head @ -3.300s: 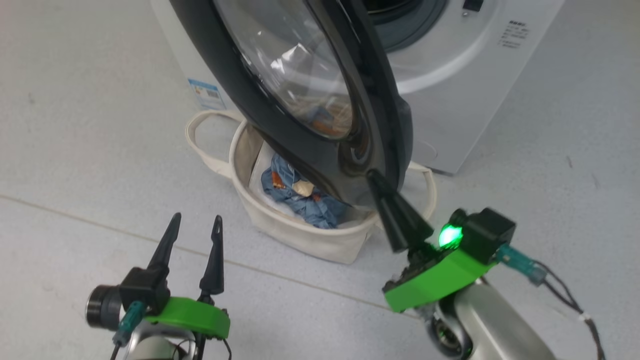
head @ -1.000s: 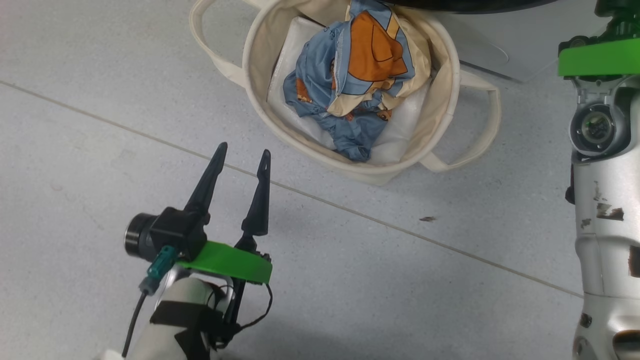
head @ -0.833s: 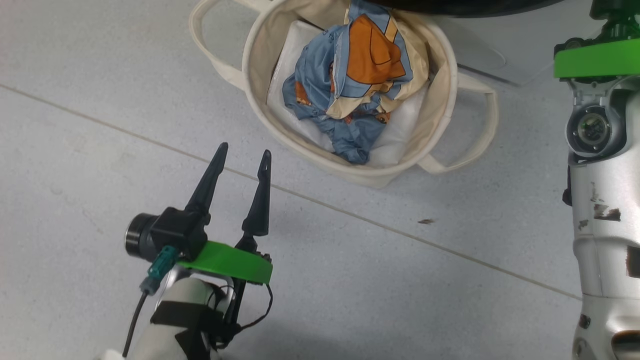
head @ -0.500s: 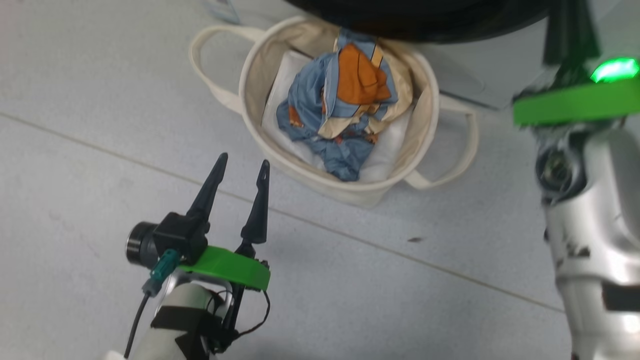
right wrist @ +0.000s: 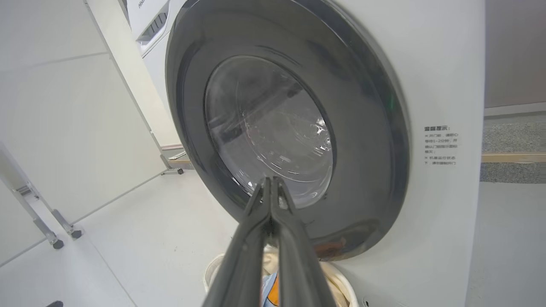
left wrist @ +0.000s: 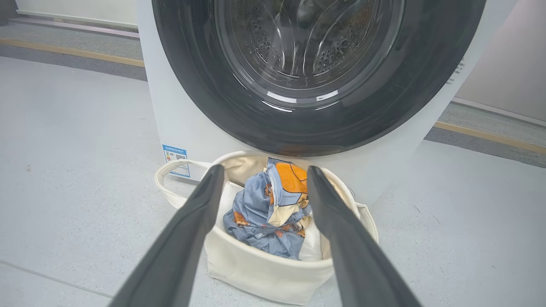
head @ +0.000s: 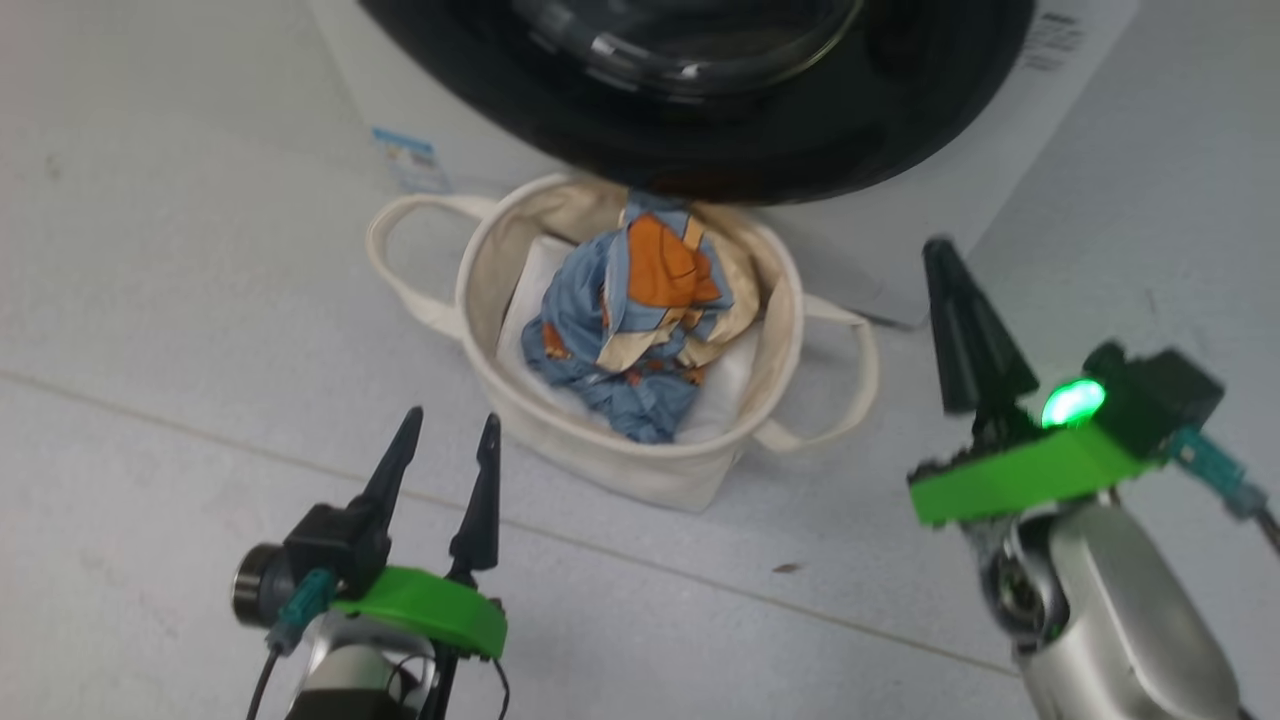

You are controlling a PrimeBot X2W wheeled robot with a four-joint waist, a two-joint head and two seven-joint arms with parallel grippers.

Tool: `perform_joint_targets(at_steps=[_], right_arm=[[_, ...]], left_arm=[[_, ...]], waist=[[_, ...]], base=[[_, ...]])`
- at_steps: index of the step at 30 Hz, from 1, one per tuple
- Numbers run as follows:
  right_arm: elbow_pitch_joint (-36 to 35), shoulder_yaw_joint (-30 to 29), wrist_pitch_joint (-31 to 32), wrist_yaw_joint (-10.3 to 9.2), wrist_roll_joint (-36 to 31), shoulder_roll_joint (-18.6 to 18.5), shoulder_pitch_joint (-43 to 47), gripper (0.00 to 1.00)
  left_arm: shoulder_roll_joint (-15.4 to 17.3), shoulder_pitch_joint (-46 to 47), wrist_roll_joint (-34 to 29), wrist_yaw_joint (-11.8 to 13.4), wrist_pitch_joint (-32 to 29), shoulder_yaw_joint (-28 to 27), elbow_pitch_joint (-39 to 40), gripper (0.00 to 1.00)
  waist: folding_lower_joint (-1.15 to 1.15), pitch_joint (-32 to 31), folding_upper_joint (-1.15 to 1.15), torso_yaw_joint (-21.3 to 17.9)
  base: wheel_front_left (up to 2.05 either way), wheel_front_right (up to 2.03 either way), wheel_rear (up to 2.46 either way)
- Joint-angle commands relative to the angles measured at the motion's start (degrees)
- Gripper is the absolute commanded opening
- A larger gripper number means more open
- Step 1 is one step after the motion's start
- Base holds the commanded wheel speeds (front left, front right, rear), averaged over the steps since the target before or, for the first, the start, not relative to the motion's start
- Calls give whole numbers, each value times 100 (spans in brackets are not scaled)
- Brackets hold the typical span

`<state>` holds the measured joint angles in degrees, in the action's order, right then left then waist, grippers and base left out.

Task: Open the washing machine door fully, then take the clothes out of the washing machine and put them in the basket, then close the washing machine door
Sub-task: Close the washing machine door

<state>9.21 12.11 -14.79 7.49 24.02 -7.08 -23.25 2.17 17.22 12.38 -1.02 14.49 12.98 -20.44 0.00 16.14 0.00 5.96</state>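
Head view: clothes (head: 625, 330) piled in basket (head: 600, 470), just before washer (head: 400, 100); left gripper (head: 452, 418) fingers apart, empty.
Left wrist view: door (left wrist: 204, 106) looks flush (latch unseen).
Right wrist view: right gripper (right wrist: 271, 181) fingers together, empty, near the glass.
Risk: an uncaught latch would let the door swing open over the basket.

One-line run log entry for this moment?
glossy black-rimmed round washer door: closed | blue-and-orange printed garments: in cream canvas basket | left pincer: open, empty | right pincer: shut, empty
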Motion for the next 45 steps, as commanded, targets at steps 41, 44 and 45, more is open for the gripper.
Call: perform_joint_targets(at_steps=[41,44,45], right_arm=[[-513,-1356,-21,0,-915,420,1985,100],[-529,-1354,-21,0,-949,420,1982,100],[-542,-1365,-21,0,-967,420,1979,100]], left_arm=[[71,-808,-421,-257,51,-713,246,100],[71,-811,-491,-216,51,-735,343,100],[71,-826,-487,-206,51,-739,370,100]], waist=[[0,-1096,0,-706],[0,-1108,0,-699],[0,-1110,0,-698]], base=[[0,0,0],[0,0,0],[0,0,0]])
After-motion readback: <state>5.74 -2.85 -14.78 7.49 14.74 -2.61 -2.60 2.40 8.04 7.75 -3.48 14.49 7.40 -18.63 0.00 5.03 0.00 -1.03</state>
